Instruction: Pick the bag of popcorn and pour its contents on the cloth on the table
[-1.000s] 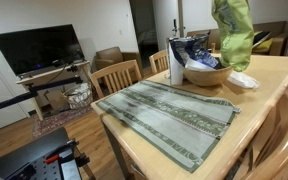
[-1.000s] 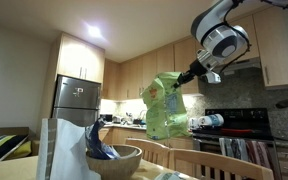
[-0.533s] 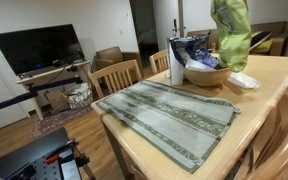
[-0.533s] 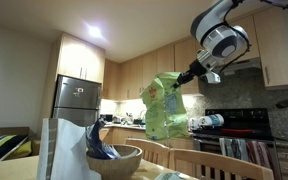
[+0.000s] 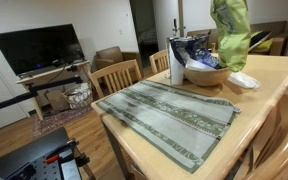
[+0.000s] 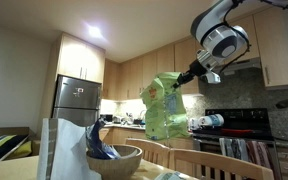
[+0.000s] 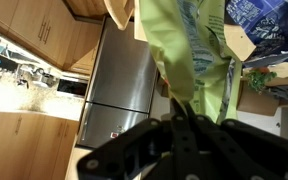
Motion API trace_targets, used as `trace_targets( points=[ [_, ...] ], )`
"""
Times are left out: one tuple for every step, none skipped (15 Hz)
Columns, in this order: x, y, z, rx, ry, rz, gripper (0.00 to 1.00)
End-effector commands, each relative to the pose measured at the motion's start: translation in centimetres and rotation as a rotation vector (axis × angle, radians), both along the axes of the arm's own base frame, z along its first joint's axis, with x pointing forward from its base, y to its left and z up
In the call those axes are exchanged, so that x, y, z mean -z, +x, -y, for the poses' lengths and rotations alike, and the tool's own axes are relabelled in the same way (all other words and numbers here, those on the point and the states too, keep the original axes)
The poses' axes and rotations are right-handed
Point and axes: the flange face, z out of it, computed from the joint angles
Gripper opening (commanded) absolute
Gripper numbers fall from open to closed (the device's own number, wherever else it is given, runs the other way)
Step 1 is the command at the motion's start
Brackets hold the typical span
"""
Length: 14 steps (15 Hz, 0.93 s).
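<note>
A light wooden surface (image 5: pixel 269 75) fills the near part of the dining room. A long grey-green striped cloth (image 5: pixel 169 115) lies flat on it, running diagonally toward the viewer. No popcorn shows on the cloth.

Above the far end of the surface, the robot arm (image 6: pixel 222 35) reaches down from high up. From it hangs the bag of popcorn (image 5: pixel 232 32), a big crinkly lime-green bag held well clear of the surface. In an exterior view the bag (image 6: pixel 164 105) hangs with its long axis close to upright, leaning a little.

Beneath and just beside the hanging bag stands a wooden bowl (image 5: pixel 206 74) holding a blue-and-white bag (image 5: pixel 189 48). The bowl stands past the far end of the cloth.

The tool (image 6: pixel 187 76) is clenched on the green bag's upper edge, pinching the crumpled film between its jaws. In the wrist view the green film (image 7: pixel 184 45) runs straight away from the tool (image 7: pixel 182 115), and most of the bag lies below and to one side of the grip.

The relation that matters is that the bag appears to hang over the bowl end of the surface, not over the cloth. The cloth lies off to one side and nearer the viewer. Pouring would likely call for carrying the bag across until it is over the middle of the cloth. The bag's long axis would then have to tip so that its mouth faces down. Which end is open cannot be made out, and the contents are hidden inside.
</note>
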Motion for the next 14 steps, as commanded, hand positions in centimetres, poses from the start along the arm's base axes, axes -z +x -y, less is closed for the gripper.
trace_targets(
  points=[
    [0.0, 0.0, 0.0, 0.000, 0.000, 0.000, 0.01],
    [0.0, 0.0, 0.0, 0.000, 0.000, 0.000, 0.01],
    [0.0, 0.0, 0.0, 0.000, 0.000, 0.000, 0.01],
    [0.0, 0.0, 0.0, 0.000, 0.000, 0.000, 0.01],
    [0.0, 0.0, 0.0, 0.000, 0.000, 0.000, 0.01],
    [0.0, 0.0, 0.0, 0.000, 0.000, 0.000, 0.01],
    [0.0, 0.0, 0.0, 0.000, 0.000, 0.000, 0.01],
    [0.0, 0.0, 0.0, 0.000, 0.000, 0.000, 0.01],
    [0.0, 0.0, 0.0, 0.000, 0.000, 0.000, 0.01],
    [0.0, 0.0, 0.0, 0.000, 0.000, 0.000, 0.01],
    [0.0, 0.0, 0.0, 0.000, 0.000, 0.000, 0.00],
    [0.4, -0.2, 0.0, -0.001, 0.009, -0.009, 0.00],
    [0.8, -0.3, 0.1, 0.004, 0.009, -0.016, 0.00],
    [1.4, -0.6, 0.2, 0.005, 0.011, -0.029, 0.00]
  ],
)
